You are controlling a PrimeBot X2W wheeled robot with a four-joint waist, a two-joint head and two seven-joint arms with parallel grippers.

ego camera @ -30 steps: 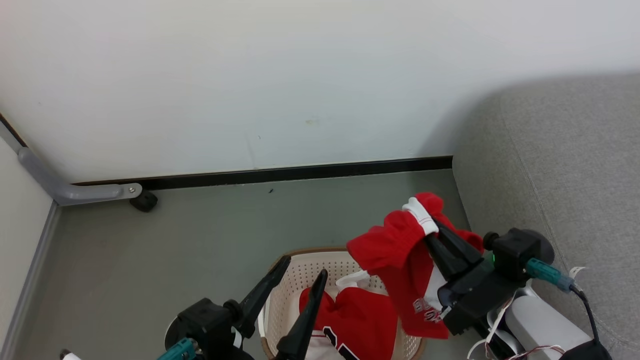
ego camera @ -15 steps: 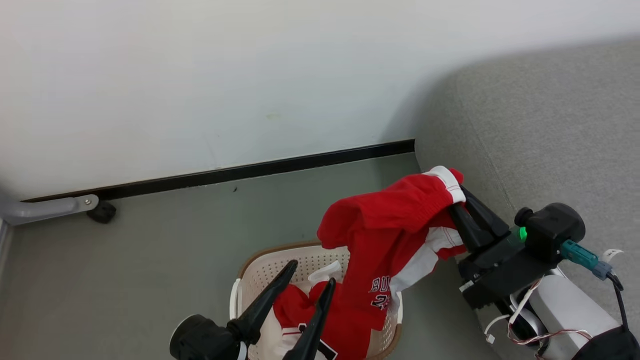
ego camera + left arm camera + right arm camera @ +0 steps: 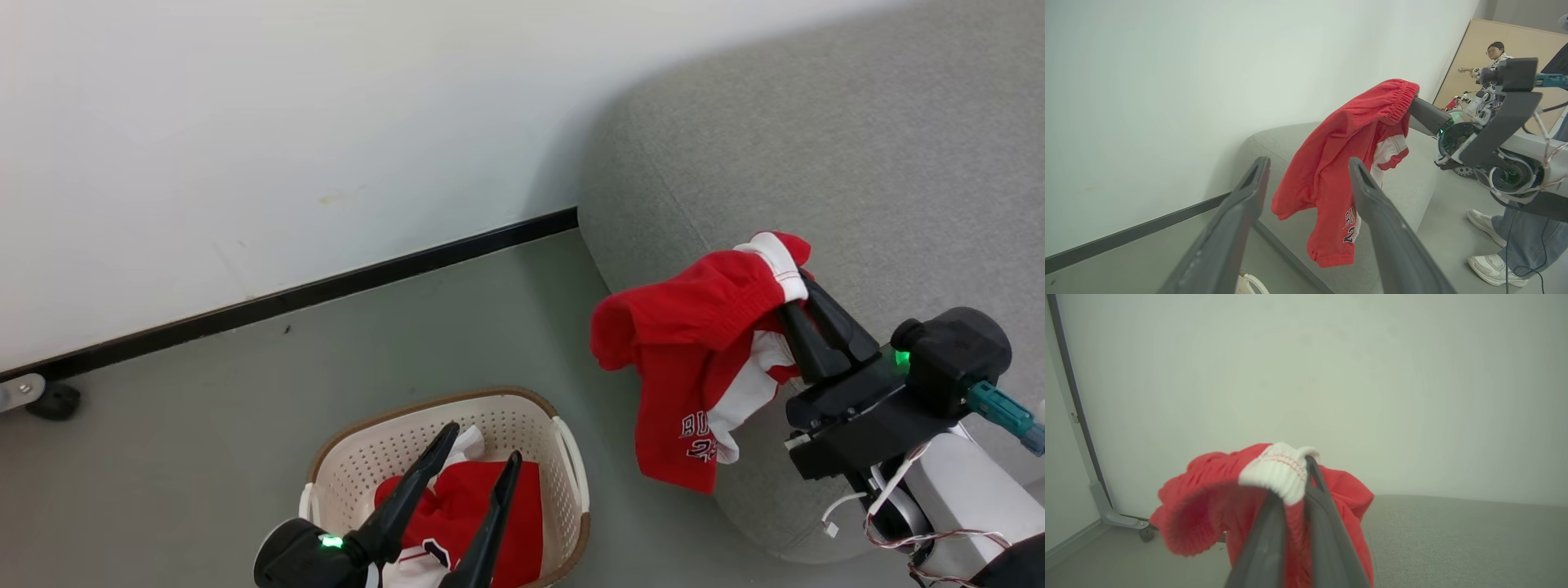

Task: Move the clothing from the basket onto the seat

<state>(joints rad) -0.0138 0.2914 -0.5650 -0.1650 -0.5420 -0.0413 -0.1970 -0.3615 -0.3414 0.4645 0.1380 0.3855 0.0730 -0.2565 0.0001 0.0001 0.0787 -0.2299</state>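
My right gripper point(image 3: 804, 300) has its tips closed on the white trim of the red garment point(image 3: 694, 327) it carries, and from the head view I can see where the fingers meet the cloth. The print on the hanging part is folded: only "BU" and part of a numeral can be read. The basket point(image 3: 392, 412) is cut off at the bottom edge there. My left gripper point(image 3: 483, 443), fingers spread wide and holding nothing, hangs over it and covers part of the second red garment point(image 3: 465, 502) lying inside.

The right wrist view also shows the grip: the two fingers stand nearly together, pinching the white ribbed trim point(image 3: 1278, 471). The left wrist view shows the gathered waistband draped over my right fingers, with the cloth hanging beside the rounded corner of the grey seat point(image 3: 816, 131). Whether it brushes the upholstery I cannot tell. That view also takes in a person's legs and white shoes point(image 3: 1484, 222) past the seat, and another person point(image 3: 1497, 61) far back. A dark skirting board point(image 3: 326, 287) runs along the wall point(image 3: 286, 122) behind the basket.
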